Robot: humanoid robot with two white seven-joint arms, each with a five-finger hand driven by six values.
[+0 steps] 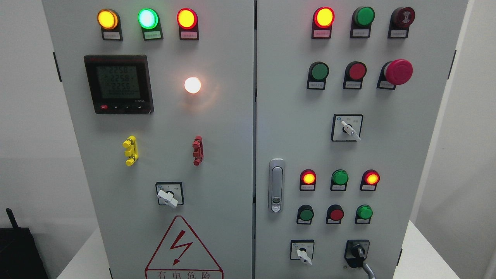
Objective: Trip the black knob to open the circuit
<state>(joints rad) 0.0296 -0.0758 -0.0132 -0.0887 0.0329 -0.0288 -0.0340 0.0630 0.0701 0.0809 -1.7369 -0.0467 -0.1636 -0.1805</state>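
The black knob (357, 252) sits at the lower right of the grey control cabinet (232, 116), on a black square base, its handle pointing down and slightly right. A grey cable (370, 270) runs down from just below it. Neither of my hands shows in the head view.
White-handled selector switches sit at the cabinet's lower left (167, 197), mid right (350, 130) and lower right (304, 255). A red mushroom stop button (398, 72), lit and unlit lamps, a digital meter (118, 83) and a door latch (276, 185) are on the panel. A black object (17, 252) stands at lower left.
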